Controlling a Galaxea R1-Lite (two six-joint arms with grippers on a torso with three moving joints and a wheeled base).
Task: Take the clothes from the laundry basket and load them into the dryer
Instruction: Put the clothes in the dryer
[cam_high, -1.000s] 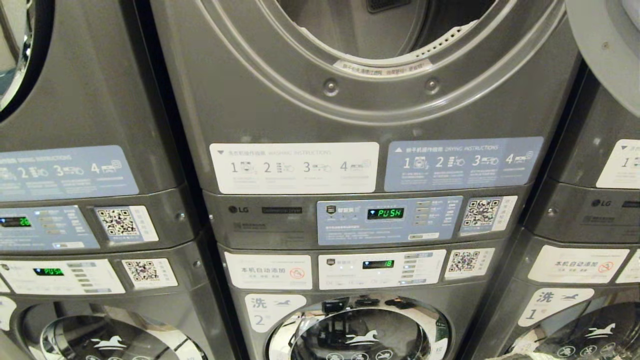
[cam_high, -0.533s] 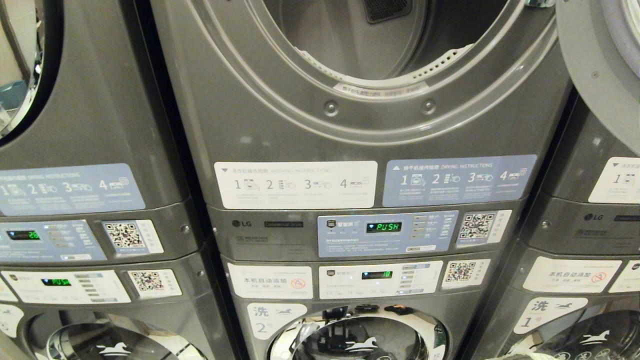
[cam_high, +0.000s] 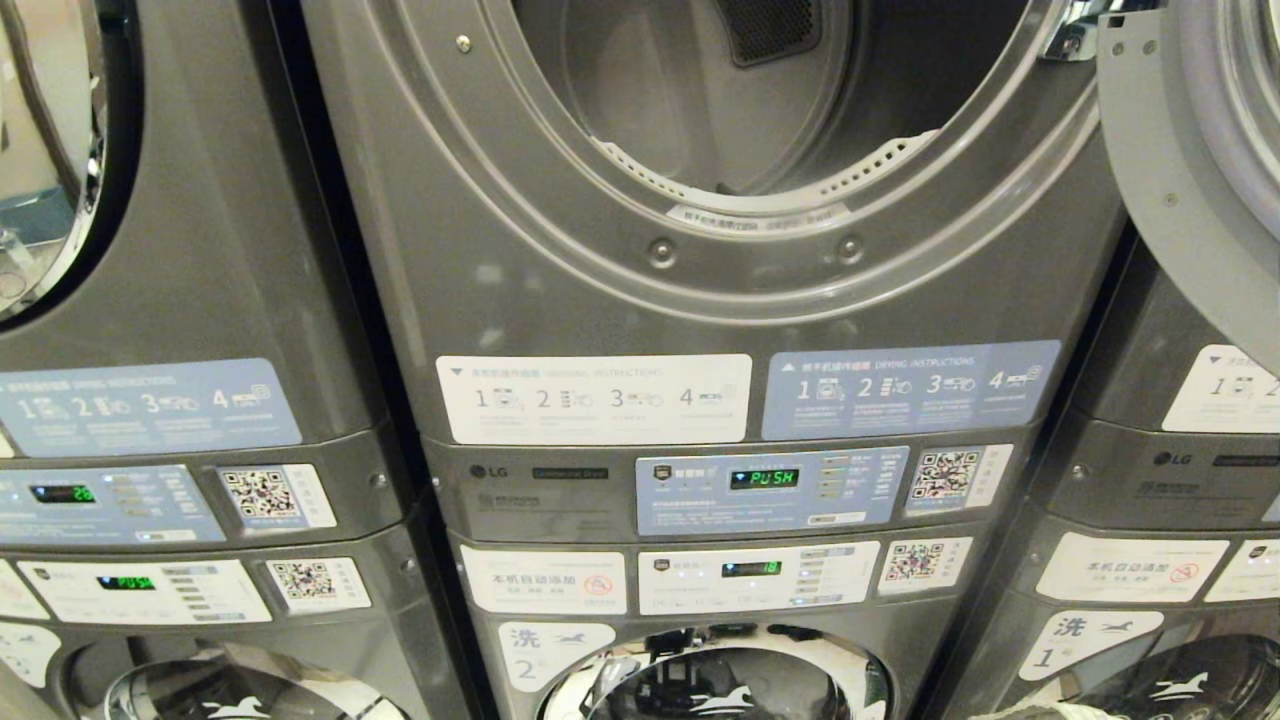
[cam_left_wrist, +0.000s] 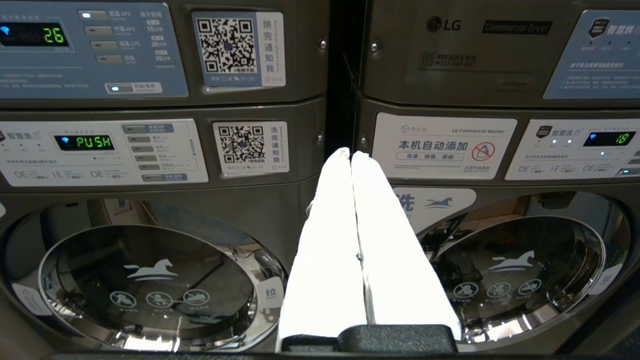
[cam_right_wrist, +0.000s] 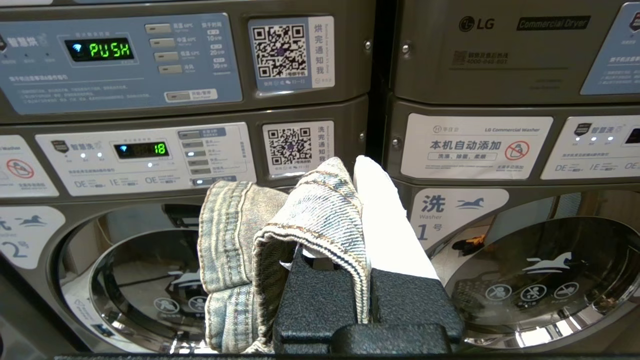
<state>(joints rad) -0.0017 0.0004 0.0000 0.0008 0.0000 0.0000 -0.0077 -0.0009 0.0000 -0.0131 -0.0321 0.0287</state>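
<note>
Landmark: the dryer, dark grey LG unit with the green PUSH display, centre of the head view.

Left of the dryer: a like stacked unit, only a thin dark gap between the two cabinets. Its display reads 26.

Dryer itself: door opening uncovered, wide round mouth, drum interior bare as far as it shows. Perforated lip runs along the lower edge of the mouth, two screws just below it. The open door hangs off the dryer's right side and overlaps the unit to the right. Below the dryer: washer with display 18, chrome-rimmed round door closed.

Left end effector: white fingers pressed together, nothing between them. It points level at the seam between the left unit and the dryer's stack, at the height of the washer panels, so below the dryer mouth.

Right end effector: clamped on the clothes, a faded denim garment. Stitched fabric folds over the gripper body and hangs down in front of the washer door under the dryer. It points level at the gap right of the dryer's stack, below the mouth.

Neither arm shows in the head view. The laundry basket is not in view.
</note>
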